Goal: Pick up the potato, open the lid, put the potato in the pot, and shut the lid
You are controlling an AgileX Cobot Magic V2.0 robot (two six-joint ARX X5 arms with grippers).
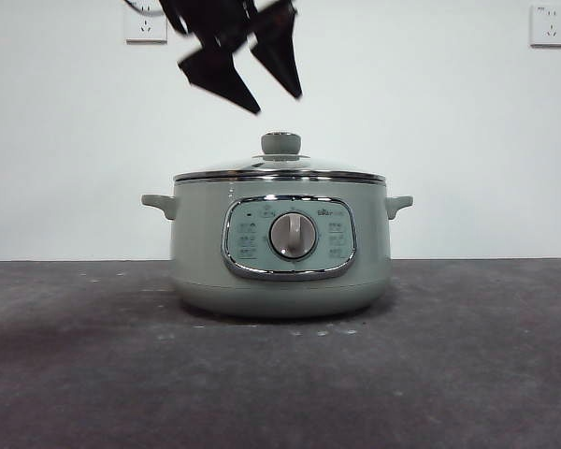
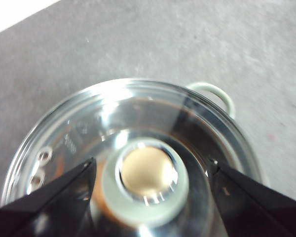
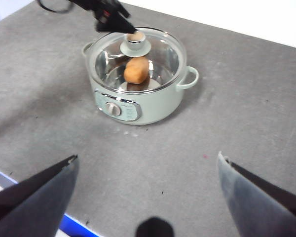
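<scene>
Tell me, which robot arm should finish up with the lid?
Probably the left. The left gripper hangs open just above the lid, which already sits on the pot with the potato inside. The right gripper is open, far away.

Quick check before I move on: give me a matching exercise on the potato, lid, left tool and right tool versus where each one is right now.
1 potato
2 lid
3 left tool
4 right tool

a seated on the pot
b open, above the lid's knob
c inside the pot, under the glass
d open, back from the pot, over bare table

Pairs: 1-c, 2-a, 3-b, 4-d
</scene>
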